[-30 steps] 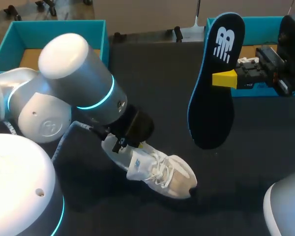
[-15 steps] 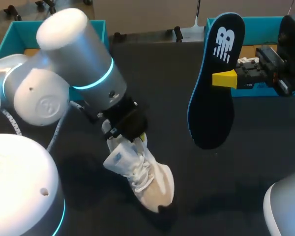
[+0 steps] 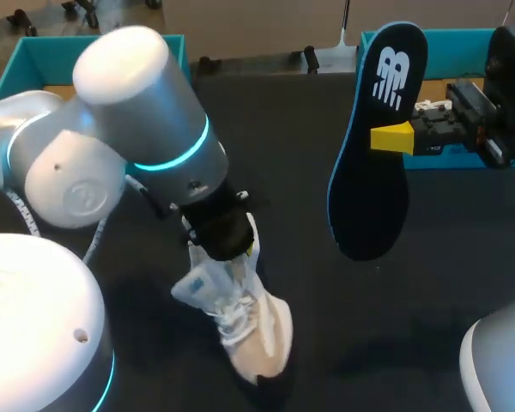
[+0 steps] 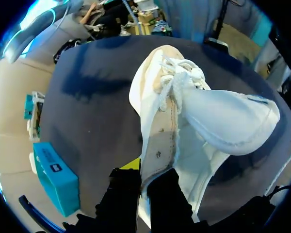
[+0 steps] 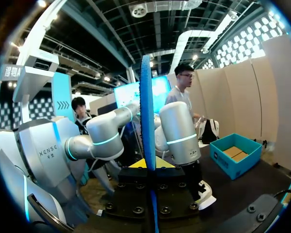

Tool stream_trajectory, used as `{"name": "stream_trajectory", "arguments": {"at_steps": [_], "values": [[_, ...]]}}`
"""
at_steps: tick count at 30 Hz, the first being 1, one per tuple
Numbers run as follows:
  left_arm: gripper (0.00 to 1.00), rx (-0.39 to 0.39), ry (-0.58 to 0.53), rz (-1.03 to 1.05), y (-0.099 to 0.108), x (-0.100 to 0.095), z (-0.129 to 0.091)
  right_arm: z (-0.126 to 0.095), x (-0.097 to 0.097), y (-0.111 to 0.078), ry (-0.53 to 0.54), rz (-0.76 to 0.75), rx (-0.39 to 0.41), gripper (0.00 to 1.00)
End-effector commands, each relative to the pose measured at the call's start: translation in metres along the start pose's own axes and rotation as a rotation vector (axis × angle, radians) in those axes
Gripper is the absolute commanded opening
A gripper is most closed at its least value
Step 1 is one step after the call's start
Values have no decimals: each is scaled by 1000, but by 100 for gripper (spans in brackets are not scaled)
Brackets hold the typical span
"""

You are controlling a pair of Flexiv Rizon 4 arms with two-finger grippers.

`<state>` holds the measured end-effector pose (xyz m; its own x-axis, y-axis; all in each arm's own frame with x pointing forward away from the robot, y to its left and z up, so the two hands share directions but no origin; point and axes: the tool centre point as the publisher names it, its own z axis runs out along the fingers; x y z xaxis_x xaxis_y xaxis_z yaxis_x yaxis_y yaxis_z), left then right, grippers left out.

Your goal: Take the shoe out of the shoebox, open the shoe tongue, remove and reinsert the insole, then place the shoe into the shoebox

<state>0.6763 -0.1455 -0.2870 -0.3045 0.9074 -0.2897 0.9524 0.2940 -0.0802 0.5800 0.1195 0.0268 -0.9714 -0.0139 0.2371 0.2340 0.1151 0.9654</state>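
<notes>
A white sneaker [image 3: 245, 330] hangs toe-down over the dark table, its tongue pulled outward. My left gripper [image 3: 239, 247] is shut on the shoe's upper edge beside the eyelets; in the left wrist view the sneaker [image 4: 184, 107] stretches ahead of the left gripper [image 4: 144, 177], which pinches the side wall. The dark insole [image 3: 371, 163] with a blue rim is held upright in the air at the right, my right gripper [image 3: 395, 137] shut on its middle. The right wrist view shows the insole [image 5: 146, 107] edge-on between the fingers of the right gripper [image 5: 149, 167].
One teal shoebox [image 3: 43, 64] stands at the back left and another teal box [image 3: 468, 43] at the back right behind my right arm. My bulky left arm [image 3: 146, 146] covers much of the table's left half.
My left arm has swung and raised the sneaker: its toe pointed right and now points toward the table's front. The right arm and the insole have stayed where they were.
</notes>
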Motion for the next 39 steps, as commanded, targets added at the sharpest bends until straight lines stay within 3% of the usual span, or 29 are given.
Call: {"name": "stream_trajectory", "arguments": {"at_steps": [1,14,39], "values": [[0,102,15,66,13,-1,7,2,-2,2,3,1,3,0],[0,131,75,32,7,-4,34,2,-2,2,3,1,3,0],[0,49,178,130,3,-14,79,2,-2,2,3,1,3,0]]}}
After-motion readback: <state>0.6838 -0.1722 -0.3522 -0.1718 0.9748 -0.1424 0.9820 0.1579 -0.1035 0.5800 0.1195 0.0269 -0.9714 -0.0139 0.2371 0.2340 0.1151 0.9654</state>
